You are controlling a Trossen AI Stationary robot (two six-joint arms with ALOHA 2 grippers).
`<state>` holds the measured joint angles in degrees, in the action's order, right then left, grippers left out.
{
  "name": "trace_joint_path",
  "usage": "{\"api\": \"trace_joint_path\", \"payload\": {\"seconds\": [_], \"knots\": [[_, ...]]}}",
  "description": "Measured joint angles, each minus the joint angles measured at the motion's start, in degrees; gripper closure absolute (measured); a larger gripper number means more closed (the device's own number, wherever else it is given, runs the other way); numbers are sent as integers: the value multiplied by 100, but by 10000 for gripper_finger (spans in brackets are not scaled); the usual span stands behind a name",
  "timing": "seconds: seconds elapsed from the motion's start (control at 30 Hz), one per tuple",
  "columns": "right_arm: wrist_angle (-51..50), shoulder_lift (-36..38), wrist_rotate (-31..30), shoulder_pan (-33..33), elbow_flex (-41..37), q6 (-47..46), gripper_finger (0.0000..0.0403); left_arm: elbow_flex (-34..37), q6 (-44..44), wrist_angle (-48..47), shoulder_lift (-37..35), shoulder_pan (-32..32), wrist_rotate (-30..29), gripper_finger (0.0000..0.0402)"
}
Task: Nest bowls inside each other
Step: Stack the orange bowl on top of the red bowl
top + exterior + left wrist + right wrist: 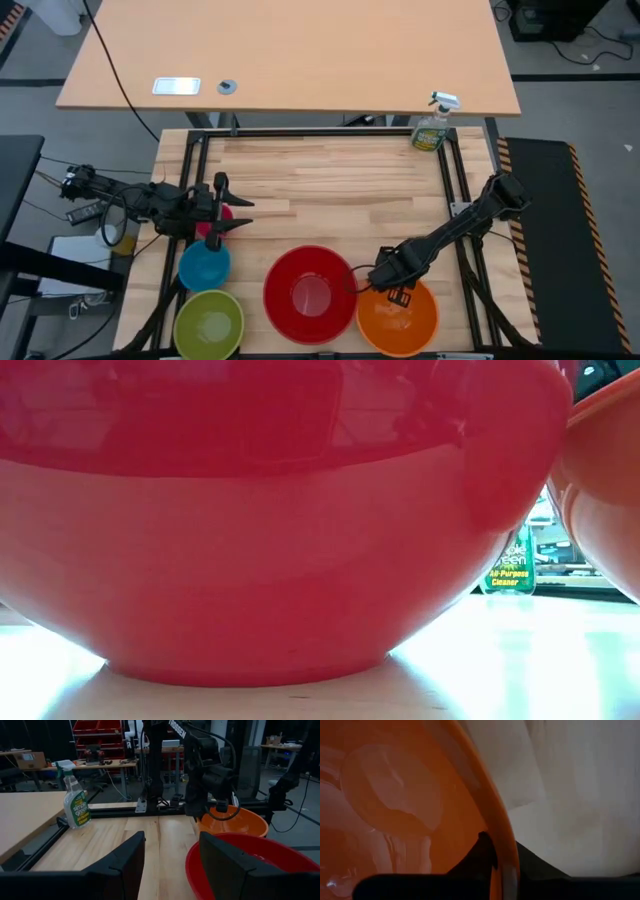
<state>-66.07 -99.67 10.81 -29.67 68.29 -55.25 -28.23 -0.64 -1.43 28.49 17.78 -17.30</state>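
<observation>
The red bowl (310,295) stands on its base at the table's near edge and fills the low view (250,560). Right beside it is the orange bowl (400,318), with my right gripper (375,283) shut on its far rim. At the near left stand the blue bowl (204,264) and the yellow-green bowl (208,324). The pink bowl (215,222) is partly hidden under my left gripper (240,214), which hovers level and open with nothing between its fingers (125,865). My right gripper holds the orange bowl by its rim (507,855), on the far side. One finger (475,855) is inside the bowl and the other (540,865) outside. The fingers come steeply from above. The bowl looks upright; whether its base is on the table does not show.
A green spray bottle (432,125) stands at the far right corner of the wooden table. Black frame rails (300,133) run round the table's edges. The wood beyond the bowls (340,190) is bare. A larger desk (290,50) lies behind.
</observation>
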Motion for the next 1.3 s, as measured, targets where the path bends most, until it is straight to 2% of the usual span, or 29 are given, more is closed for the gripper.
{"api": "trace_joint_path", "payload": {"seconds": [0.27,0.53,0.7,0.83,0.93,1.07,1.23,1.3], "knots": [[-845,844,-556,0,-14,-644,376,0,4,80,2,0,0,212],[-847,1953,-634,0,-22,-1244,381,0,4,71,0,0,0,212],[-486,2539,-696,0,-20,-1619,375,-2,117,-34,0,0,0,212],[520,2815,-1359,19,-12,-1642,380,-2,138,-44,0,0,0,212],[1463,2696,-1611,151,-7,-1190,380,-196,301,-312,70,0,-2,212],[2323,2184,-1553,410,45,-527,381,-645,648,-766,400,19,-2,212],[1907,1209,-1647,769,908,137,381,-1229,714,-1677,1014,117,0,212],[1619,803,-1859,854,1402,403,381,-1504,759,-2196,1216,168,0,212]]}}
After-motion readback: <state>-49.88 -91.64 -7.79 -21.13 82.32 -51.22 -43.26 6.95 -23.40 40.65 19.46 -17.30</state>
